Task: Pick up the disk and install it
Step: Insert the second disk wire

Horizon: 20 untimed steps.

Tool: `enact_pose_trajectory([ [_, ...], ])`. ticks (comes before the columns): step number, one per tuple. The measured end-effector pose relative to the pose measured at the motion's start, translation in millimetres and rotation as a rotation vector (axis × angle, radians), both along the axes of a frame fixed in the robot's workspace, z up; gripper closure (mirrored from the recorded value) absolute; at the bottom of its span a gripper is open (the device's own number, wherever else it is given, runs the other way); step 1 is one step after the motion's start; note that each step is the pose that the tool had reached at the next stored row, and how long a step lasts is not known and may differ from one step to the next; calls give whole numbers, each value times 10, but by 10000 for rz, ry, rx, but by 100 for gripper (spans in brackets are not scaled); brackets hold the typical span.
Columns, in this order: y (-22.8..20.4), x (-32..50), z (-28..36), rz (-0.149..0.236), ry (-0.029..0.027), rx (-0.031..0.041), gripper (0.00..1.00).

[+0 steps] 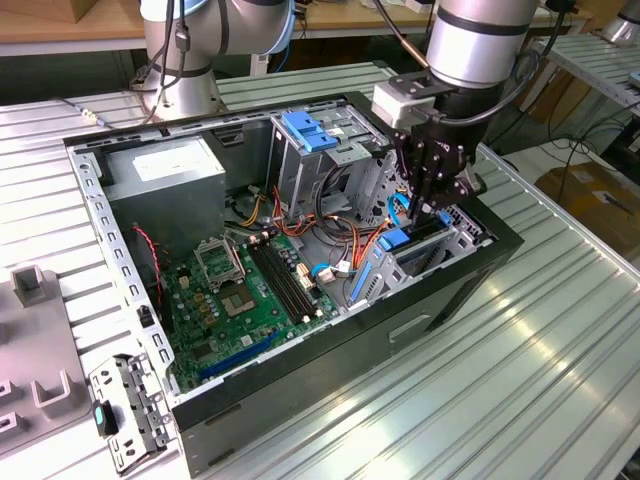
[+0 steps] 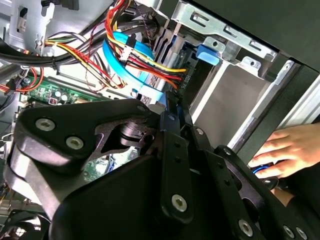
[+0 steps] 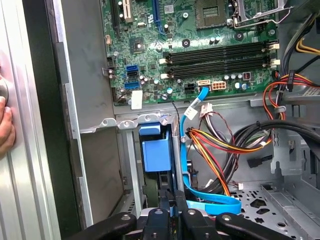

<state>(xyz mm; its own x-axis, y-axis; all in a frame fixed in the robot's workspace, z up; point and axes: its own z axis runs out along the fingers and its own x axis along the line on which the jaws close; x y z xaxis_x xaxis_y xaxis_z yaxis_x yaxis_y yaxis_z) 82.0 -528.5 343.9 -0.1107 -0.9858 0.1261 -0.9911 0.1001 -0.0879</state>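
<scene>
Claw [image 1: 432, 205] lowered into the open computer case [image 1: 500, 245] at the exterior view's right, fingers drawn close together around the upper edge of the disk [image 1: 425, 238], black links crowding the foreground in both wrist views. Gripped edge-on, standing upright in the drive bay [image 1: 455, 240] by the case's near wall, seen as a dark slab with a blue bracket [image 3: 156, 154] on its end in the first wrist view. Just beside it, a flat blue data cable [image 3: 210, 202] curling under a bundle of red, yellow and orange power wires [image 3: 220, 150]. Farther in, green motherboard [image 1: 245, 300] on the case floor with black memory slots and an empty processor socket. Beyond that, tall metal cage [image 1: 320, 165] with a blue plastic top, and a grey power-supply box [image 1: 165, 180] with a white sticker in the far corner. Whole case resting on a ribbed metal desk [image 1: 520, 380]. Small metal bracket with a green tab [image 1: 125, 420] lying on the desk near the case's corner at the exterior view's left. A person's hand [image 2: 287, 147] resting outside the case wall in the second wrist view.
</scene>
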Motion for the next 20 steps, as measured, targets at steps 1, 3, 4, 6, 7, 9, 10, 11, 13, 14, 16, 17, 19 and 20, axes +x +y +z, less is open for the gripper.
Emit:
enact_pose_trajectory([
  [1, -2, 0, -4, 0, 0, 11, 84],
  [3, -8, 0, -12, 0, 0, 40, 84],
  [4, -8, 0, -12, 0, 0, 42, 84],
  [6, -9, 0, -6, 1, 0, 47, 84],
  [7, -9, 0, 4, 0, -1, 52, 84],
  [9, -9, 1, 21, 0, -1, 50, 84],
  [10, -9, 1, 21, 0, -1, 52, 84],
  [11, -9, 1, 24, 0, 0, 64, 84],
  [13, -9, 2, 24, 0, 0, 65, 84],
  [14, -9, 2, 24, 0, 0, 65, 84],
  [16, -9, 3, 24, 0, 0, 64, 84],
  [17, -9, 3, 24, 0, 0, 65, 84],
  [19, -10, 3, 25, 0, 0, 65, 84],
  [20, -10, 3, 26, 0, 0, 67, 84],
])
